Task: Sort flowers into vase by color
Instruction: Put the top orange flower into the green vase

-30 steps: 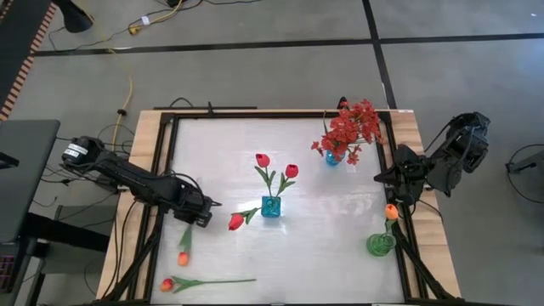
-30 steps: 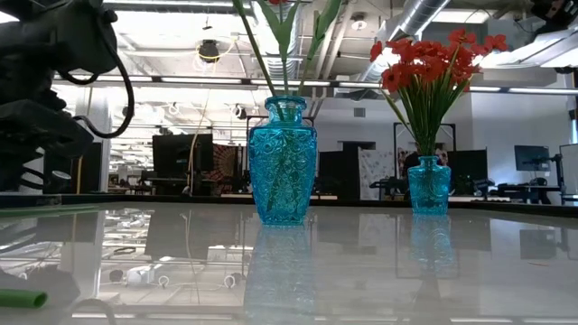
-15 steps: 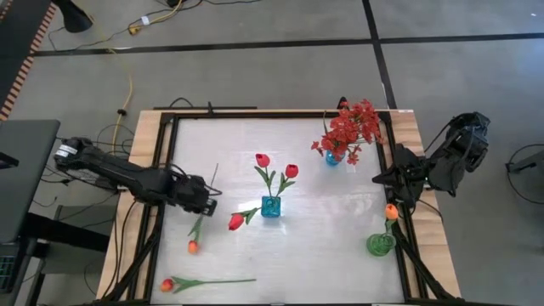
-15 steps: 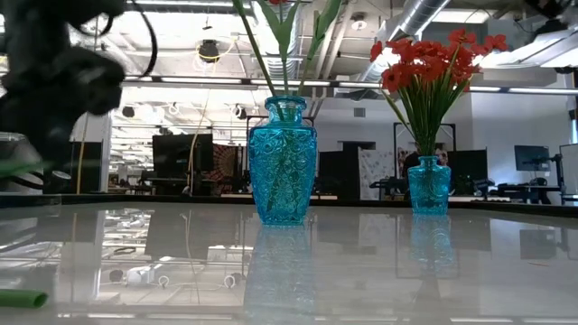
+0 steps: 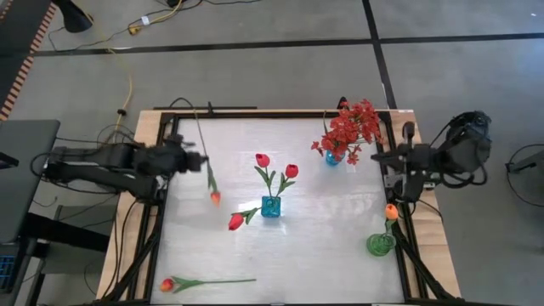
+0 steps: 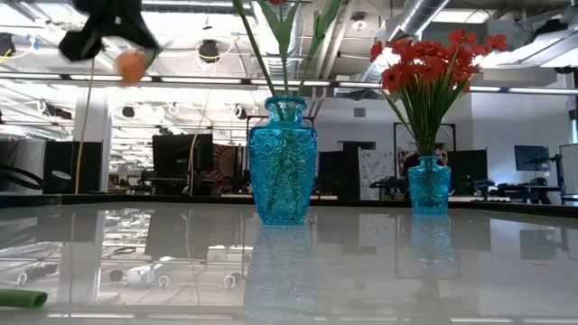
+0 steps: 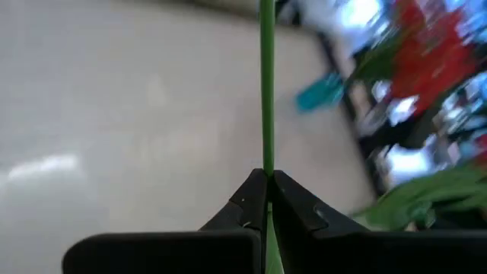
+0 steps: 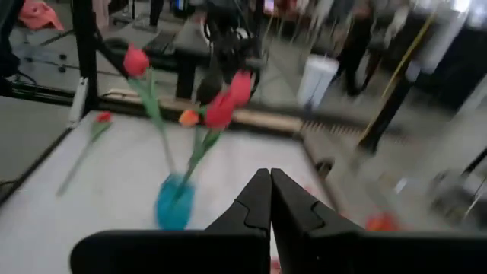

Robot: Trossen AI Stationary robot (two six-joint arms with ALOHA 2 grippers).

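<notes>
My left gripper [image 5: 201,161] is raised over the table's left side, shut on an orange tulip [image 5: 215,197]; the low view shows that bud [image 6: 132,65] high up. A second orange tulip [image 5: 167,285] lies at the near left. A red tulip [image 5: 236,222] lies beside the big blue vase [image 5: 270,206], which holds two red tulips. A small blue vase [image 5: 333,158] holds red sprays. A green vase [image 5: 380,245] holds an orange tulip. My right gripper [image 5: 384,159] waits shut and empty at the right edge. My left gripper pinches the orange tulip's thin green stem [image 7: 266,156] between its two fingers, about midway along it. The fingers come from the table's left, slanting down, and lie across the stem. The tulip is lifted clear and tilted, bud end toward the near edge.
Black frame rails [image 5: 167,195] border the white tabletop on its left and right sides. The three vases stand in the middle and on the right half. Bare tabletop [image 5: 221,136] lies at the far left under the raised arm.
My left gripper has risen from the tabletop and gone toward the far edge, tipping up from pointing down. The orange tulip came with it, lifted clear of the table, its bud swung up and toward the middle. My right gripper has rolled its wrist and risen slightly.
</notes>
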